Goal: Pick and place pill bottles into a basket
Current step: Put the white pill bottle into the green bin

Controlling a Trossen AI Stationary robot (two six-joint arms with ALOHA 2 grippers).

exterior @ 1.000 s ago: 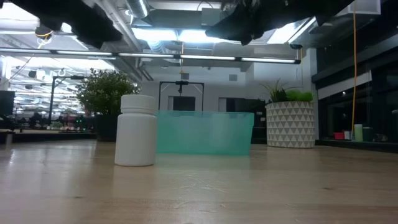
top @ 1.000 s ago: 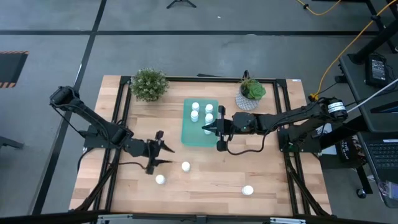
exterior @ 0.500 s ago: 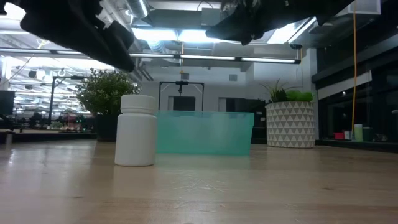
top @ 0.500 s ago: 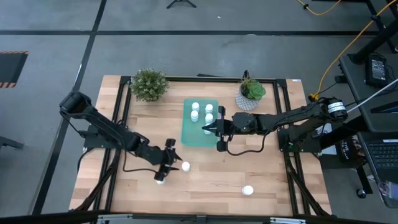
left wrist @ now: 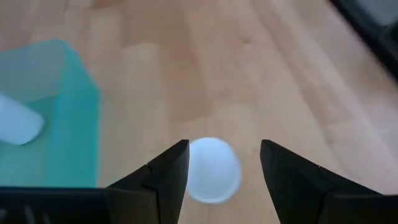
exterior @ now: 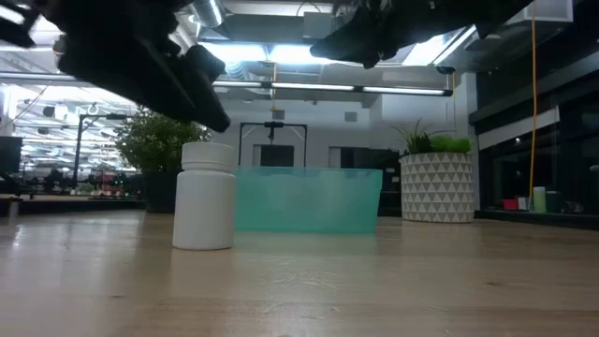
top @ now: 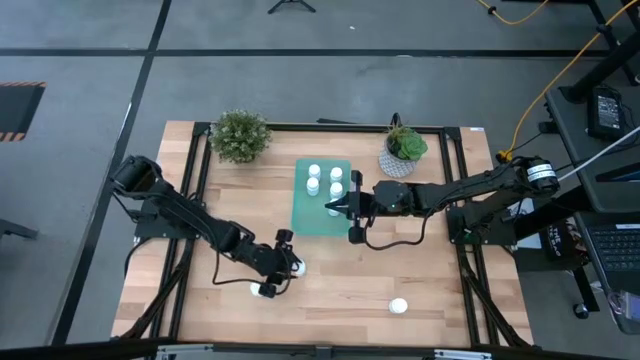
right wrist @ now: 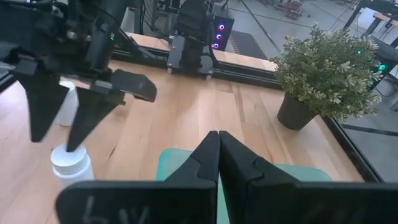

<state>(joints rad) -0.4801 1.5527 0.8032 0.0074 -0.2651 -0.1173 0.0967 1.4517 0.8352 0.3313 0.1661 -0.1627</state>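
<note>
**Left gripper straddling a bottle in front of the basket**

I have the left gripper (top: 285,266) about half open over a pill bottle (left wrist: 212,169) — its white cap sits between the two fingers (left wrist: 166,175), nothing clamped. That bottle stands on the table (top: 340,285) just off the basket (top: 318,214)'s near edge. Another bottle (top: 258,290) stands beside it, farther from the basket, and a third bottle (top: 398,306) is well apart toward the right. Five bottles (top: 314,171) already stand inside the basket. My right gripper (top: 331,208) hangs over the basket's right side, fingers pressed together — holding nothing.
</note>
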